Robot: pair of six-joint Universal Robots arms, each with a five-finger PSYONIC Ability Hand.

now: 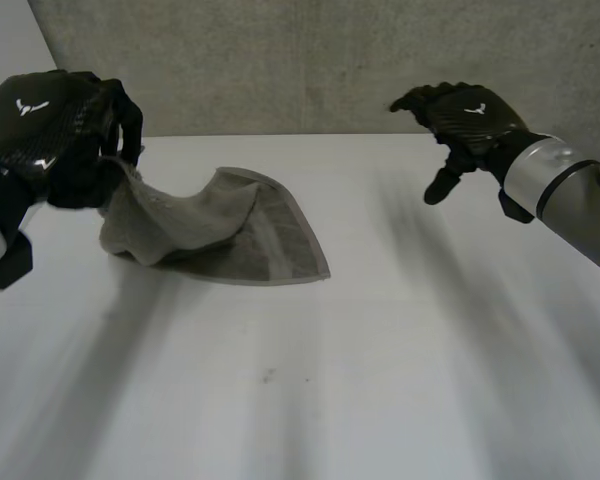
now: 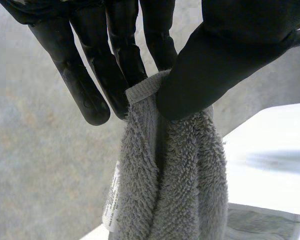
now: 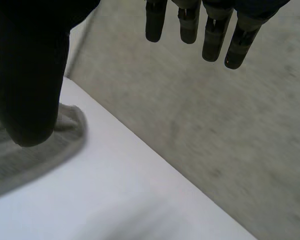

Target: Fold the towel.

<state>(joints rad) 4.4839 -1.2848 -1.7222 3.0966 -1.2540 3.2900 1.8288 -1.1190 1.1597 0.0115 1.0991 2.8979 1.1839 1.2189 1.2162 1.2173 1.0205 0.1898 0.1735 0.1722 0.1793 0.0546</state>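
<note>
Pinching a towel (image 1: pixel 230 230) edge between left hand (image 1: pixel 50 120) fingers (image 2: pixel 75 75) and thumb, raised off the counter (image 1: pixel 430 330); right hand (image 1: pixel 470 115) spread, empty. Fold barely begun.

Towel (image 2: pixel 175 175): grey terry cloth, looped rough pile, flat woven hem. My left hand (image 2: pixel 215 65): black, smooth, faintly glossy. Table (image 1: pixel 400 350): white, smooth, matt.

The left robot hand (image 1: pixel 60 130) is held up above the counter, its thumb (image 2: pixel 200 75) and fingers (image 2: pixel 120 60) pinching an edge of the towel (image 1: pixel 230 230), while the right robot hand (image 1: pixel 467 118), at the end of the bent right arm (image 1: pixel 565 190), hovers with relaxed fingers (image 3: pixel 212 35) set apart from its thumb.
</note>
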